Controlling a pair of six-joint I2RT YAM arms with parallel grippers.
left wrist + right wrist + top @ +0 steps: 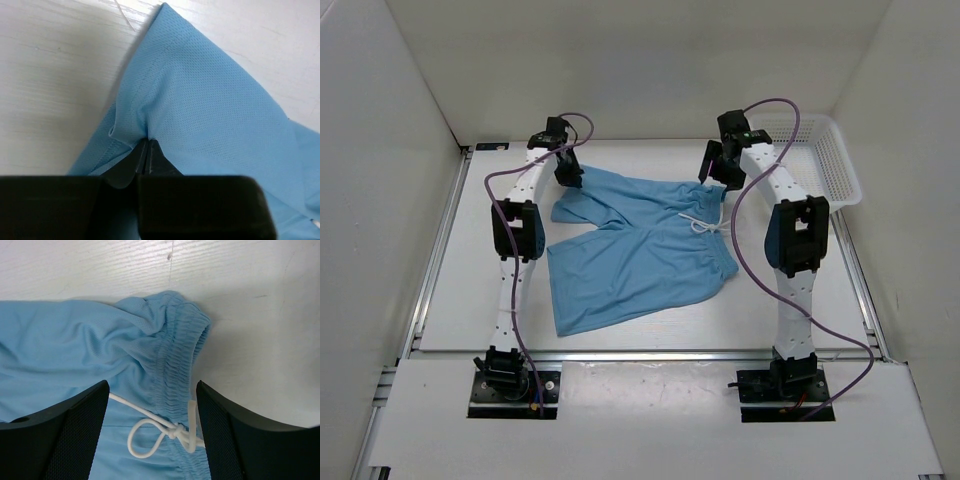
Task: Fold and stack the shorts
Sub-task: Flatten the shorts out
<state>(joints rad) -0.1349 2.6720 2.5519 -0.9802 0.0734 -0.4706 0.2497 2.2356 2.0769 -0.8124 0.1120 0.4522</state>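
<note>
shorts — thin blue mesh, ruched waistband | left pincer pinching hem | right pincer spread wide above white drawstring

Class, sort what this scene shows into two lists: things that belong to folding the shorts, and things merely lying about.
Belongs to the job: light blue shorts; left gripper, shut on them; right gripper, open over the waistband.
Lying about: white mesh basket, at the far right.
</note>
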